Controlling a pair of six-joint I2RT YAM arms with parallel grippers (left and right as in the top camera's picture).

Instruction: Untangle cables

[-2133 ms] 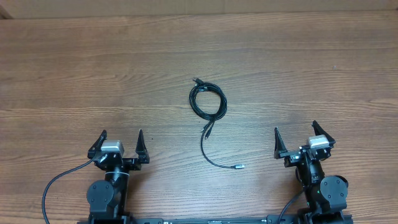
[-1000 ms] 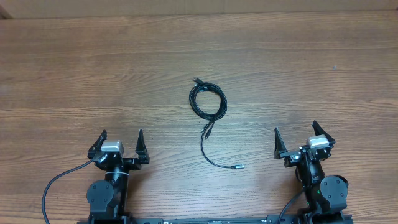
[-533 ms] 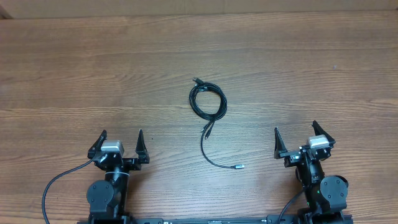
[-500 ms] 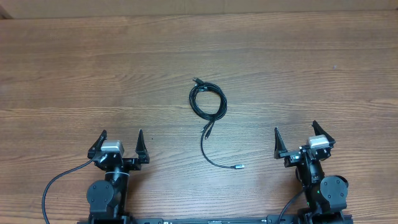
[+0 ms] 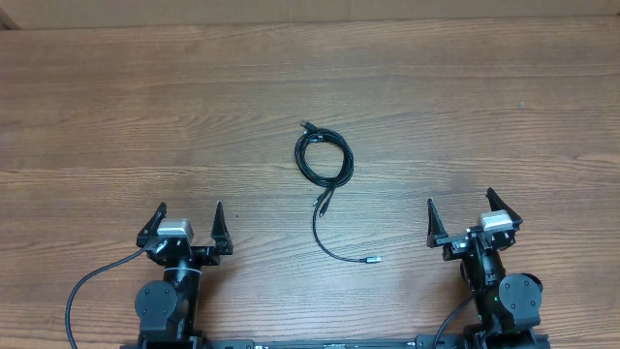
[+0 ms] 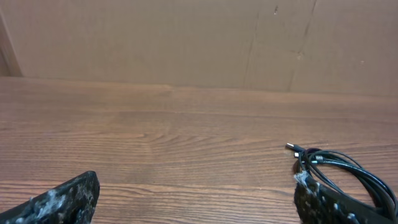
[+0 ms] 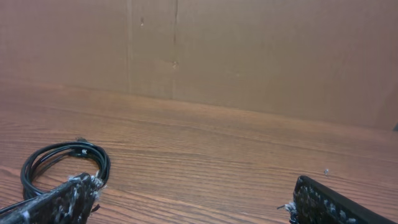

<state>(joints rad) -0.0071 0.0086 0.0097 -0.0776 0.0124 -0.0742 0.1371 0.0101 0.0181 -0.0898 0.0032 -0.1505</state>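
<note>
The left end effector (image 5: 189, 209) and right end effector (image 5: 461, 202) gape wide, empty, well apart from the cables (image 5: 324, 157).

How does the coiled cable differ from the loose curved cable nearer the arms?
The coiled cable is wound in several loops; the loose cable lies as one open curve. The coiled cable lies farther from the arms, the loose cable nearer. Both are thin and black.

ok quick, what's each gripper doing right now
left gripper: open, holding nothing.
right gripper: open, holding nothing.
The cables lie on the table, apart from both.
</note>
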